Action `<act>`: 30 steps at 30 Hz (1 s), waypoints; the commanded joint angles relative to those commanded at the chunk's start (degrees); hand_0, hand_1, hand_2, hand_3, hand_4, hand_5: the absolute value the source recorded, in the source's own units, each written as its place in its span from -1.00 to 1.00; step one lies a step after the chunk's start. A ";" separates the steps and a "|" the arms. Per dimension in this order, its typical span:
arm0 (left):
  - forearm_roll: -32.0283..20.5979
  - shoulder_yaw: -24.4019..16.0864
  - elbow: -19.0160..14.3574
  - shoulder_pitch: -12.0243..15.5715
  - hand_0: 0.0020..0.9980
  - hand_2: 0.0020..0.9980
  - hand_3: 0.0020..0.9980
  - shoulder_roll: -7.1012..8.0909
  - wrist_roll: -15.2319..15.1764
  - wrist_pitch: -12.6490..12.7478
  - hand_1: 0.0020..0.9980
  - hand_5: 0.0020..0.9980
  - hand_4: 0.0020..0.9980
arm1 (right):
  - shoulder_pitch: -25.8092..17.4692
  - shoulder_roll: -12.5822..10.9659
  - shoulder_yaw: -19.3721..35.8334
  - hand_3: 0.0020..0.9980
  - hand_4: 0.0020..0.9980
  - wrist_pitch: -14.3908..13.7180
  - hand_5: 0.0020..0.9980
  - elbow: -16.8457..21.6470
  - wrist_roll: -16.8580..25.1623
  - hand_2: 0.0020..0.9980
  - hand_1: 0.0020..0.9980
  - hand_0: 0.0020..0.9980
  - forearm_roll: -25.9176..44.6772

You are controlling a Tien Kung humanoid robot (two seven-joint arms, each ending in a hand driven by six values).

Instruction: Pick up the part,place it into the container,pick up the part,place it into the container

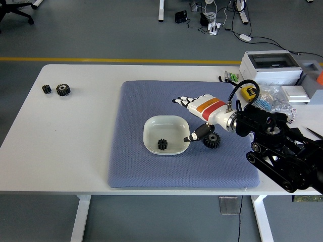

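Observation:
A small black gear lies inside the white square bowl on the blue mat. A larger black gear sits on the mat just right of the bowl. My right hand, white with an orange and red band, hovers over the bowl's right rim with fingers spread and holding nothing; its thumb points down beside the larger gear. The left arm is out of view.
Two more black gears rest at the table's far left. A white box, a yellow tape measure, bagged parts and cables crowd the back right corner. The blue mat covers the table's middle.

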 joint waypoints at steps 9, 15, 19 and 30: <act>0.10 0.30 0.00 0.15 0.38 0.38 0.15 0.00 0.00 -0.07 0.34 0.09 0.25 | -3.72 -3.71 2.84 0.81 1.00 3.01 -0.09 -1.73 1.40 0.77 0.46 0.42 2.98; -0.47 1.25 0.00 -0.13 0.38 0.38 0.14 0.00 -0.02 -0.21 0.35 0.10 0.25 | -4.19 -2.63 1.76 0.74 1.00 1.21 -0.09 -5.92 1.72 0.72 0.42 0.38 4.65; -0.70 1.59 0.00 -0.31 0.38 0.37 0.14 0.00 -0.01 -0.29 0.35 0.09 0.24 | -4.31 -1.31 1.31 0.60 1.00 -0.28 -0.11 -8.02 1.88 0.61 0.36 0.31 5.67; -0.63 1.59 0.00 -0.50 0.38 0.37 0.14 0.00 0.08 -0.42 0.35 0.09 0.24 | -4.35 0.16 -0.48 0.11 0.97 -2.26 -0.23 -9.50 1.56 0.30 0.06 -0.11 6.39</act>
